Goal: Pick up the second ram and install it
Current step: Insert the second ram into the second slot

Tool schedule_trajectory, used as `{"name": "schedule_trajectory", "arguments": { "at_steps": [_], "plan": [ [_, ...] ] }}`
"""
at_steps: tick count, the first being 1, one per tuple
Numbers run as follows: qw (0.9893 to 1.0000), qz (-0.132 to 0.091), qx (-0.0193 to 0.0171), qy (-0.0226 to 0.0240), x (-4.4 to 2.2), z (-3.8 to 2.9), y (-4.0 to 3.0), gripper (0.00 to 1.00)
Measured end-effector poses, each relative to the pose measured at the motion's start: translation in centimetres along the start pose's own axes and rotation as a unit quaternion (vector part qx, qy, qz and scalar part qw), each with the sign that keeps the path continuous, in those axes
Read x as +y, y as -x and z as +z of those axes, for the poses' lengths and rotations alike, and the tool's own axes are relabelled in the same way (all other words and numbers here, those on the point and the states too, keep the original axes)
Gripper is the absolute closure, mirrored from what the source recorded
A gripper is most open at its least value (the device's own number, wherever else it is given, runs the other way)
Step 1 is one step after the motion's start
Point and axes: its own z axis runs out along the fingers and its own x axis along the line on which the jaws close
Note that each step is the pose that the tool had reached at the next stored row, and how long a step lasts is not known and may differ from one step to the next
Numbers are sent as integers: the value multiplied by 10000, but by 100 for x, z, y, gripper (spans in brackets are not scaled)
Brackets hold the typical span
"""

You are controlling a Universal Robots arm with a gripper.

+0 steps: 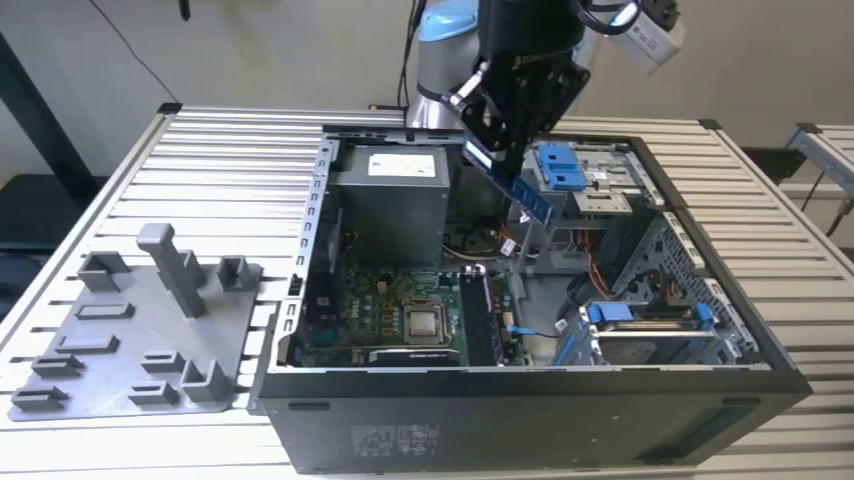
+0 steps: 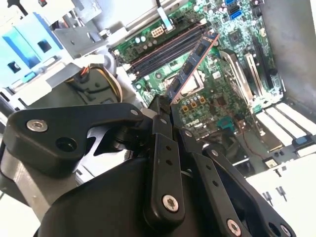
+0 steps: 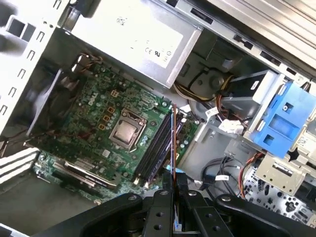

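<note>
1. Above the open computer case (image 1: 534, 400), the gripper (image 1: 491, 150), fingers clamped tight near the middle of the second ram (image 1: 527, 195).
2. Second ram held in the air and tilted, one end sloping down toward the exterior view's right, just beside the blue drive bracket (image 1: 561, 165) and clear of the motherboard (image 1: 400, 310) below.
3. In the second wrist view, the gripper (image 2: 165, 106) pinching the second ram (image 2: 195, 61), the stick reaching out over the motherboard (image 2: 217, 98), near the memory slots (image 2: 168, 49).
4. In the first wrist view, the second ram (image 3: 173, 143) seen edge-on, extending from the gripper (image 3: 173, 185) roughly parallel to the memory slots (image 3: 155, 148), with the square silver chip (image 3: 123, 133) close by.
5. At the exterior view's left, a grey fixture tray with a tall post (image 1: 167, 265) on the slatted table (image 1: 227, 150), just beside the case.
</note>
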Motion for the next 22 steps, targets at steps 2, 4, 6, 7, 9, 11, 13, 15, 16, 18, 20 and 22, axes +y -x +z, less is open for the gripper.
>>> {"name": "schedule_trajectory", "arguments": {
  "at_steps": [2, 4, 6, 7, 9, 11, 13, 15, 16, 18, 20, 22],
  "plan": [
    [9999, 126, 10, -10, 0, 6, 0, 86],
    [9997, 254, 22, -18, 1, 12, -1, 86],
    [9992, 405, 29, -25, 1, 22, -1, 86],
    [9988, 485, 32, -30, 1, 26, -1, 86],
    [9979, 638, 36, -38, 1, 38, -1, 86],
    [9968, 797, 40, -45, 1, 50, -2, 86],
    [9954, 954, 45, -53, 2, 62, -3, 86],
    [9938, 1109, 49, -61, 2, 72, -4, 86],
    [9929, 1187, 51, -65, 2, 77, -4, 86],
    [9907, 1354, 56, -74, 3, 87, -4, 86],
    [9883, 1522, 61, -82, 3, 99, -5, 86],
    [9859, 1667, 65, -90, 3, 111, -6, 86]
  ]
}}
